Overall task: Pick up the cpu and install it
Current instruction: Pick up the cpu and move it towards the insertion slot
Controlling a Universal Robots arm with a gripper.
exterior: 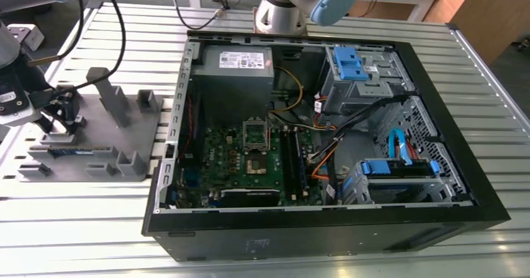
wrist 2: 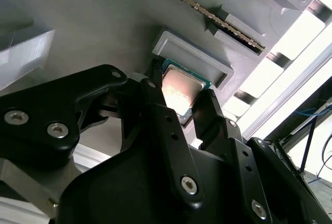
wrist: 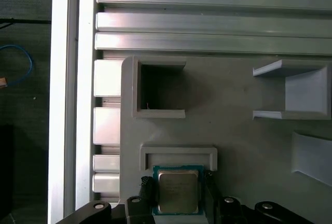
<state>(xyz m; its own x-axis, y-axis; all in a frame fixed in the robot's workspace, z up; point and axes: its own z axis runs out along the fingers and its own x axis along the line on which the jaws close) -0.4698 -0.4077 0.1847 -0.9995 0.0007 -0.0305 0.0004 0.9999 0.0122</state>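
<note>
Slatted metal table bears grey tray; gripper straddles cpu.

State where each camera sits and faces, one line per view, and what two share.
Exterior view: off the arm, high, looking down on the open computer case and grey fixture; arm base and gripper show.
First wrist view: on the wrist, facing squarely onto the fixture and cpu; gripper shows.
Second wrist view: on the wrist, seeing the cpu obliquely past the gripper.
Shared: both wrist views show the cpu on the fixture.
</note>
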